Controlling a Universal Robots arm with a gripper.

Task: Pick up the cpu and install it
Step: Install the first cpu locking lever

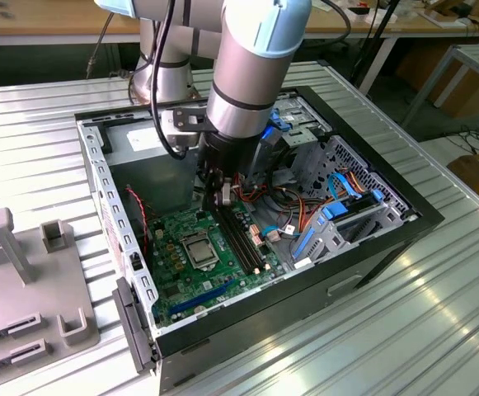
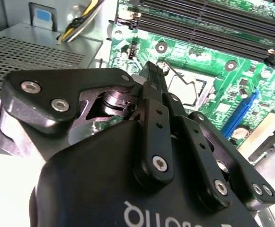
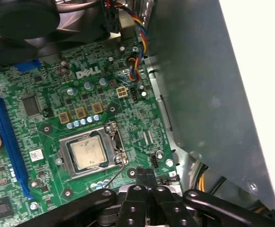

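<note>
The cpu (image 3: 87, 153) is a small grey-topped square lying flat in the silver socket frame (image 3: 66, 153) on the green motherboard (image 3: 42, 120). It also shows in the exterior view (image 1: 199, 246) and, partly hidden behind the fingers, in the second wrist view (image 2: 187, 90). My gripper (image 1: 223, 195) hangs inside the open computer case, above the board and just beside the socket. Its black fingers (image 3: 144, 175) are pressed together with nothing between them, also seen in the second wrist view (image 2: 151, 73). A thin wire lever (image 3: 114, 174) slants from the socket toward the fingertips.
Long black memory slots (image 1: 241, 235) run beside the socket. A blue card slot (image 3: 7, 142) lies on its other side. Coloured cables (image 1: 305, 210) and a blue-trimmed drive cage (image 1: 346, 219) fill the case's right part in the exterior view. A grey fixture (image 1: 25, 280) stands on the table.
</note>
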